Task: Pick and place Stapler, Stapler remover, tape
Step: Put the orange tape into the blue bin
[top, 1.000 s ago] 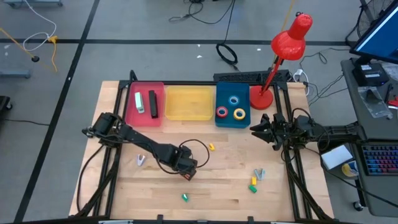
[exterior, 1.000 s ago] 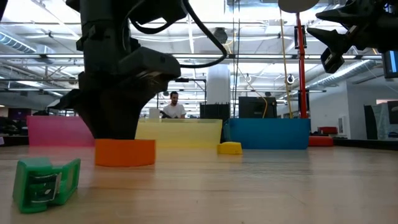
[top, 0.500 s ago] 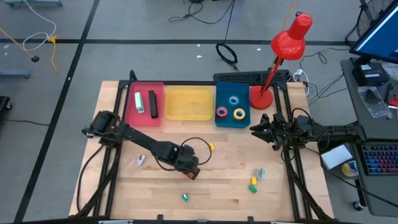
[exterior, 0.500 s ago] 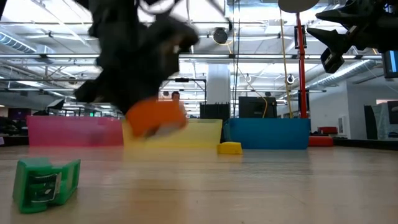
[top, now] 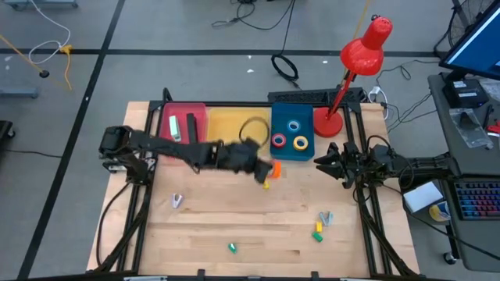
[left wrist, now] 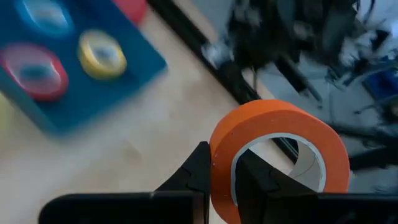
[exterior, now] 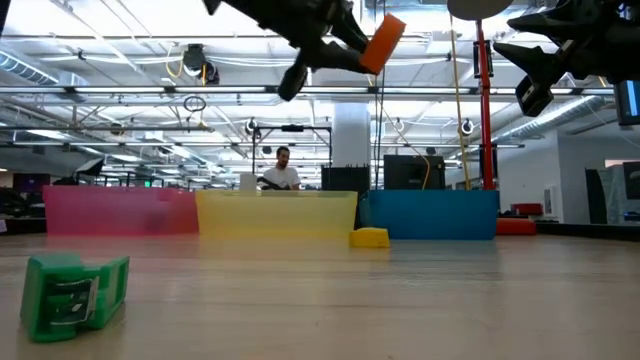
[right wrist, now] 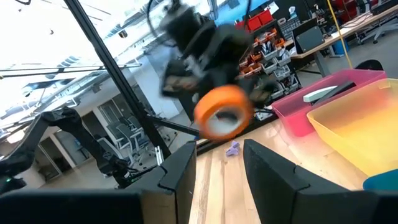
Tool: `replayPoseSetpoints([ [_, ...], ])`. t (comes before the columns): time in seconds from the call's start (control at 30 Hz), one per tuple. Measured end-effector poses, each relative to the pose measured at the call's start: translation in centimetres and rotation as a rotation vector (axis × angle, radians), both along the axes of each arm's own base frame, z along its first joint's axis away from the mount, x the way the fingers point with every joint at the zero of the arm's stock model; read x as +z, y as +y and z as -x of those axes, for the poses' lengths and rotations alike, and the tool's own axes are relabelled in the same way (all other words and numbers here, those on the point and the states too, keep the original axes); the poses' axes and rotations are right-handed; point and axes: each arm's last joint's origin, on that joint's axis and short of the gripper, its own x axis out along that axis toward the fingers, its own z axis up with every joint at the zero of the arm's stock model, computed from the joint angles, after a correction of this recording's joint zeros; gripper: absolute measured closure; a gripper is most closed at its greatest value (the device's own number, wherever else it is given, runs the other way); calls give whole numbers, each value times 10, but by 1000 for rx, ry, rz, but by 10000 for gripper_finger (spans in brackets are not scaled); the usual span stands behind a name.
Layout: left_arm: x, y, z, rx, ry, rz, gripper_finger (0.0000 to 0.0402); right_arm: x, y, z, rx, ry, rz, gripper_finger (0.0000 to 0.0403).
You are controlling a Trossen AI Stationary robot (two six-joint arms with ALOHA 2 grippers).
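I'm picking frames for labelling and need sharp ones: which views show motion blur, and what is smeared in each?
High view: the left gripper and its arm are smeared; the blue bin is crisp. Low view: fairly sharp, the orange tape roll readable. Left wrist view: the roll is sharp, the blue bin and background streaked. Right wrist view: the left arm and roll are blurred; the right gripper is sharp.
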Motion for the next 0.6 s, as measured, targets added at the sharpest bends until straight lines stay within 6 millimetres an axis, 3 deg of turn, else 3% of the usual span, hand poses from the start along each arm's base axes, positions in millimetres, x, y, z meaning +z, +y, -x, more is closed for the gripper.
replayPoseSetpoints([
  [0.2, 20, 58, -9, 11, 59, -216, 362, 1, 0, 0, -4, -9, -2, 277],
  [0.37, 39, 91, -23, -3, 124, -390, 362, 1, 0, 0, -3, -10, -2, 277],
  [0.6, 32, 125, -52, -14, 246, -535, 362, 1, 0, 0, -4, -15, -3, 277],
])
